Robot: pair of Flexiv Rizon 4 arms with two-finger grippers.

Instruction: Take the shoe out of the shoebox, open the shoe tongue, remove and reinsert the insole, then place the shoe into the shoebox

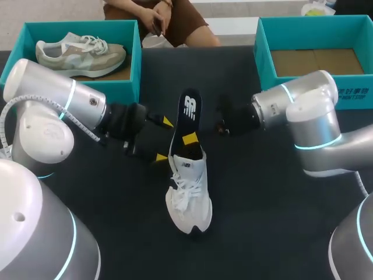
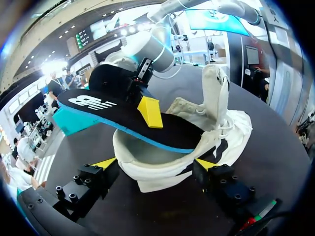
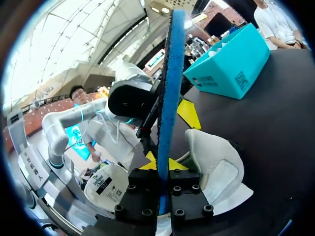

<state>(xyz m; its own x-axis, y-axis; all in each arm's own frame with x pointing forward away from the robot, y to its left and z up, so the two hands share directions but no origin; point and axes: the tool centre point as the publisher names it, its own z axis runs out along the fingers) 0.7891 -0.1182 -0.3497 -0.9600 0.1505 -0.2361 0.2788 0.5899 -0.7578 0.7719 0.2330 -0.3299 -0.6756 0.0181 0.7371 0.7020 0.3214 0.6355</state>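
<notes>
the white lace-up shoe (image 1: 187, 192) lies on the black worktop (image 1: 262, 204) in the middle of the frame, with its toe at the bottom and its heel pointing up the picture. my left hand (image 2: 156, 164) comes in from the left side. it is spread wide across the heel, with one yellow tip pressed on each side, so it holds the shoe.

out of the heel sticks the black foam insole with a blue underside (image 1: 189, 114). its front end is down inside the shoe. its back end leans up and away, along the same line as the shoe. my right hand (image 3: 163, 164) has its fingers nearly closed on the thin insole, pinching it from both sides near where it leaves the shoe.

i think the next move must go along that long line, and the right hand is the one to make it. the teal cardboard shoebox (image 1: 260, 52) sits well apart in the upper right.
</notes>
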